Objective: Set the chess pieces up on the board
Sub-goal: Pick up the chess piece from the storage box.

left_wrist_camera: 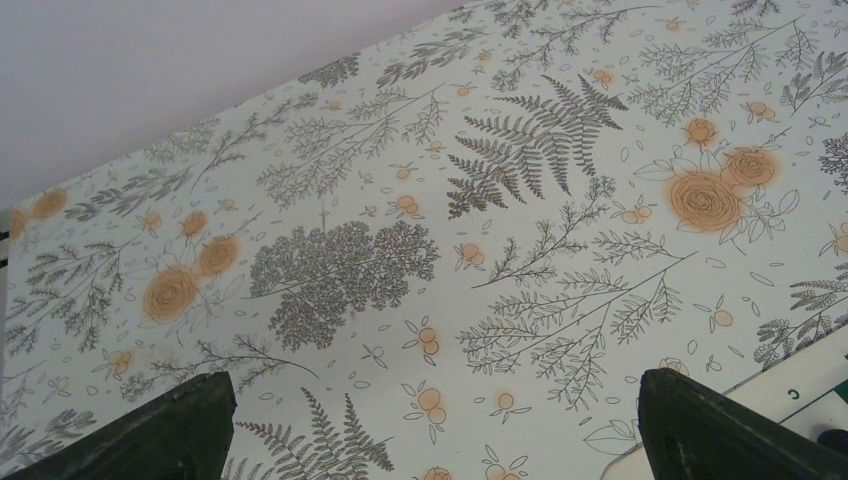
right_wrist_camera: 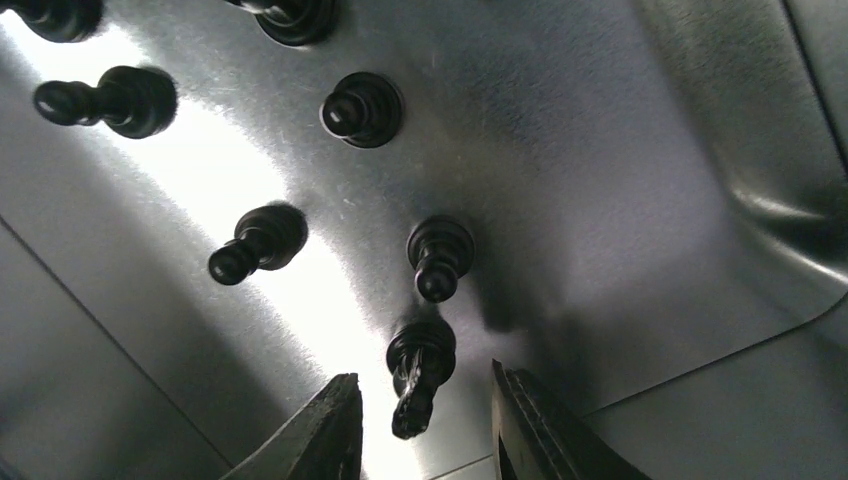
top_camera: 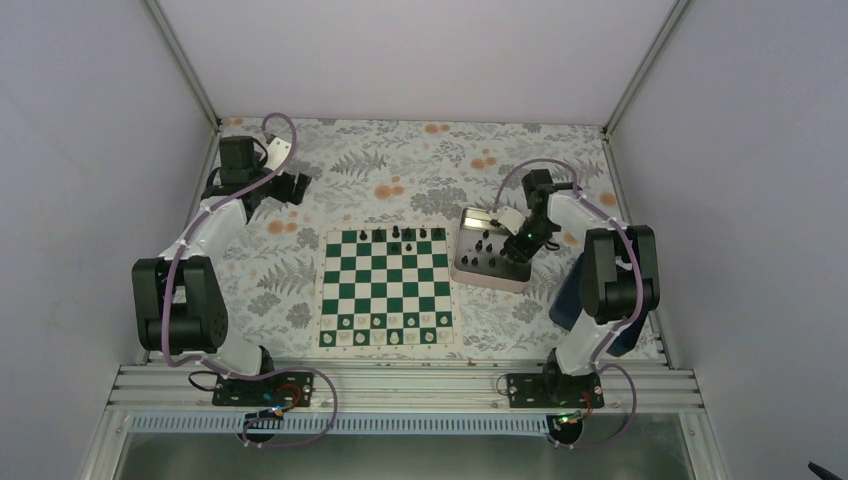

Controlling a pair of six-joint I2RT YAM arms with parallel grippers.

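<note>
The green-and-white board [top_camera: 390, 285] lies mid-table; its corner shows in the left wrist view [left_wrist_camera: 795, 392]. Several black chess pieces [top_camera: 396, 233] stand on its far row, and more [top_camera: 487, 245] stand in the silvery tray [top_camera: 480, 281] to its right. My right gripper [top_camera: 515, 250] hangs low over that tray. In the right wrist view its fingers [right_wrist_camera: 421, 372] straddle one black piece [right_wrist_camera: 420, 350], with a gap showing on each side. Other black pieces [right_wrist_camera: 438, 255] [right_wrist_camera: 258, 243] stand just beyond. My left gripper [top_camera: 290, 186] [left_wrist_camera: 435, 385] is wide open over the cloth at the far left, holding nothing.
Small white pieces [top_camera: 395, 337] line the board's near rows. A dark blue box [top_camera: 563, 300] sits under the right arm, beside the tray. A floral cloth [left_wrist_camera: 420, 200] covers the table, and walls close in on three sides.
</note>
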